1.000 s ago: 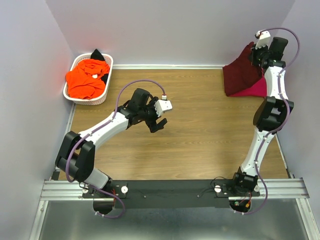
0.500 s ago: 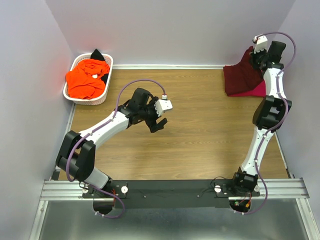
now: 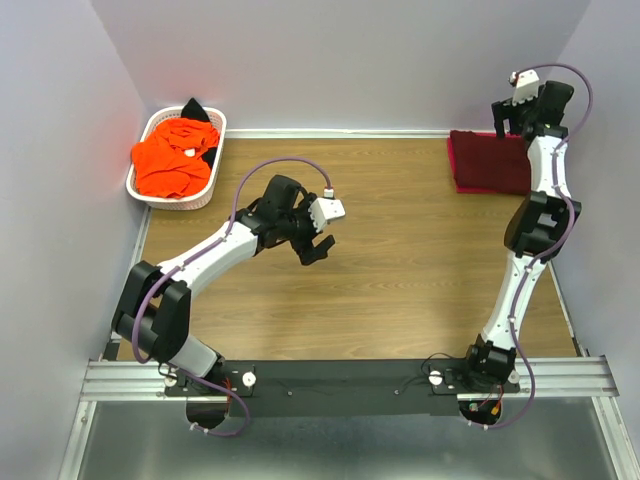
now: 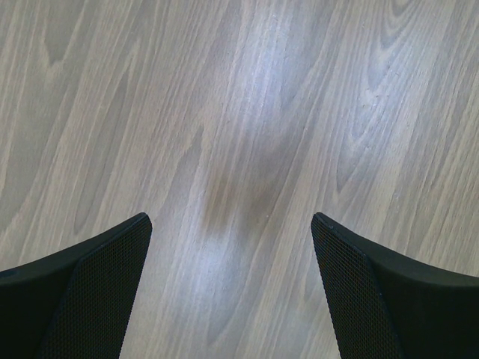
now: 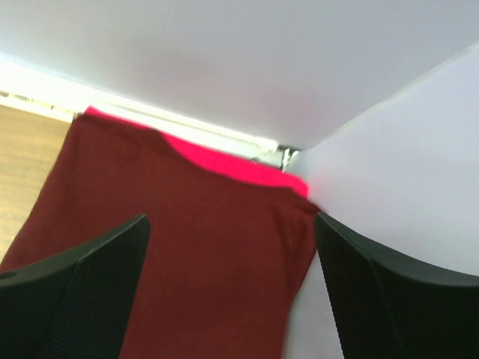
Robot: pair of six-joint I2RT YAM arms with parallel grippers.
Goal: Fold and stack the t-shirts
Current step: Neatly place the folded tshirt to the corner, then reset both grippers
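Observation:
A dark maroon t-shirt (image 3: 488, 162) lies flat in the back right corner of the table, apart from my right gripper (image 3: 508, 122), which hangs open just above it. In the right wrist view the maroon t-shirt (image 5: 187, 254) covers a bright pink t-shirt (image 5: 224, 166), of which only a strip shows along the far edge. The open right gripper (image 5: 230, 220) has nothing between its fingers. My left gripper (image 3: 315, 250) stands open over the middle of the table. The left wrist view shows only bare wood between that gripper's (image 4: 230, 218) fingers.
A white lattice basket (image 3: 170, 200) stands at the back left, holding an orange t-shirt (image 3: 175, 155) and a black one (image 3: 195, 108). Walls close in the table at the back and on both sides; the right gripper is close to the back right corner.
My right gripper has opened and let go of the maroon t-shirt. The shirt's lifted part has dropped flat onto the pink one. The left arm has not moved.

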